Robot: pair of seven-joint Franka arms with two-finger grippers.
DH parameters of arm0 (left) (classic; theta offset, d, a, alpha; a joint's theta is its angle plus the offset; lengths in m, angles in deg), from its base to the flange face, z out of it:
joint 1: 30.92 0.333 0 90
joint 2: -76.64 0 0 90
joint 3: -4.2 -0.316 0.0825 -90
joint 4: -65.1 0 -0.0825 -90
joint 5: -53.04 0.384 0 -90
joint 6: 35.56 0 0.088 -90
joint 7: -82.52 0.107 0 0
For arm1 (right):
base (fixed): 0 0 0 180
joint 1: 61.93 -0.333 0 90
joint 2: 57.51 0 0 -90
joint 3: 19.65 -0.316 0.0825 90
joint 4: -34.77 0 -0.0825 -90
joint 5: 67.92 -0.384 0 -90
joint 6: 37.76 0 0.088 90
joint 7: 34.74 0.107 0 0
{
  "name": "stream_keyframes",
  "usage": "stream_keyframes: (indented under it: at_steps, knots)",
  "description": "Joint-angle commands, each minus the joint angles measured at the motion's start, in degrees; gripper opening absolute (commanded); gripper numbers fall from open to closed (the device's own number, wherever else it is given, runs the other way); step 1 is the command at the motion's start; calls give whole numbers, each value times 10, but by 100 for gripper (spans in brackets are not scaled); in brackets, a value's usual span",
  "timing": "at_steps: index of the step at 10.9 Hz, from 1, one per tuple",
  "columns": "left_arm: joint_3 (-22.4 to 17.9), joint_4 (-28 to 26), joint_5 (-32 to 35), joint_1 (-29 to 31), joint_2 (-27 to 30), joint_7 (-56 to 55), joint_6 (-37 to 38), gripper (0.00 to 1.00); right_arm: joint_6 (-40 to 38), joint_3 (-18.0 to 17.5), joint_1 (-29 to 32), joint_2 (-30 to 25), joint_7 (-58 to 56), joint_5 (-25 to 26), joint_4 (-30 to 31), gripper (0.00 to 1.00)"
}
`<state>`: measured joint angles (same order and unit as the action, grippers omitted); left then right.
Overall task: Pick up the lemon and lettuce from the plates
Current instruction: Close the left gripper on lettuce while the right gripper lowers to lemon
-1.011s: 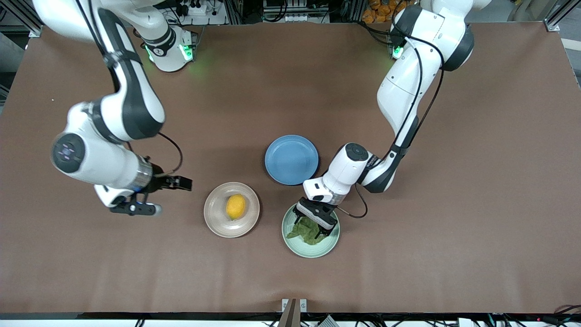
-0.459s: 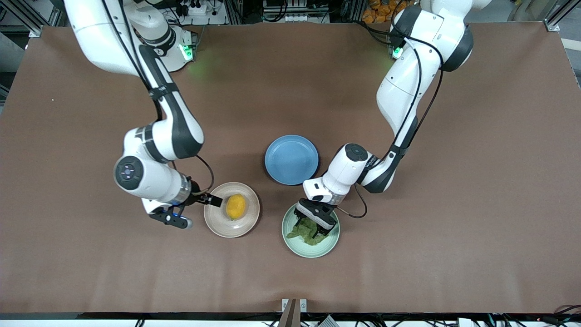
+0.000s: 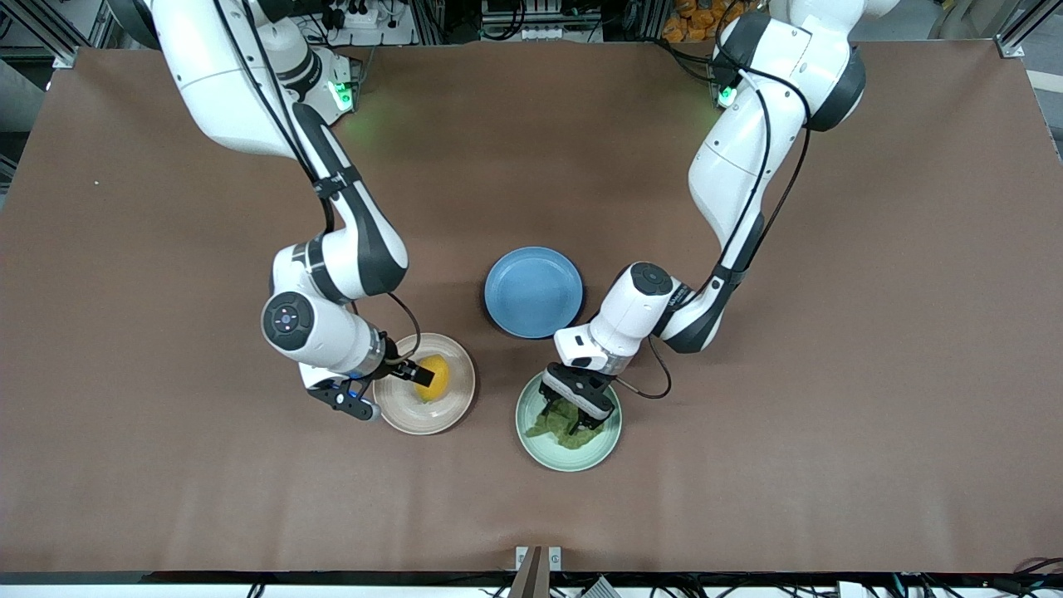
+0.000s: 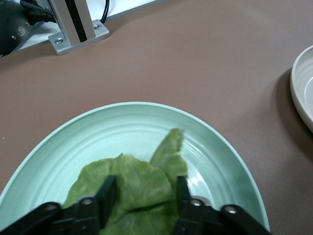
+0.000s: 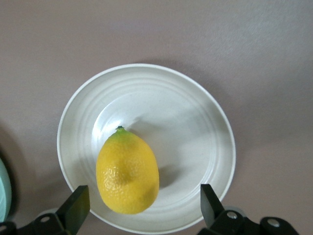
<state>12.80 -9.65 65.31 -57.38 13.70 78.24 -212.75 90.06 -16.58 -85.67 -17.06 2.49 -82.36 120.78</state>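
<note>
Left gripper (image 3: 575,413) lowered, jaws partly closed, right gripper (image 3: 397,390) open wide

Bare brown table (image 3: 830,415) left open toward both ends, central lane blocked by blue plate (image 3: 533,291), narrow gap kept between beige plate (image 3: 448,407) and mint plate (image 3: 531,444)

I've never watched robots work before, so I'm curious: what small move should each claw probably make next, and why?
Probably the left claw should finish pinching, since its fingers straddle the lettuce on the mint green plate. The right claw, open over the lemon on the beige plate, likely needs to come lower first.
</note>
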Motion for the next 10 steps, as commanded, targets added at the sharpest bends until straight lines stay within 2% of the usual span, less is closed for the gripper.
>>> stream_keyframes:
  at_steps: [1,5,6,9,10]
  knots:
    - [-6,15,6,-5,-10,2,-8,39,22,3,-10,33,23,-9,-18,100]
    - [-4,15,4,-4,-5,-3,-8,25,40,3,-25,51,35,-7,-20,100]
    - [-5,15,5,-2,-3,1,-7,14,43,3,-25,52,42,-7,-20,100]
    - [-4,10,6,7,14,1,-7,9,51,4,-27,58,43,-7,-20,100]
    - [-1,10,6,8,18,0,-5,4,61,4,-32,62,43,-5,-20,100]
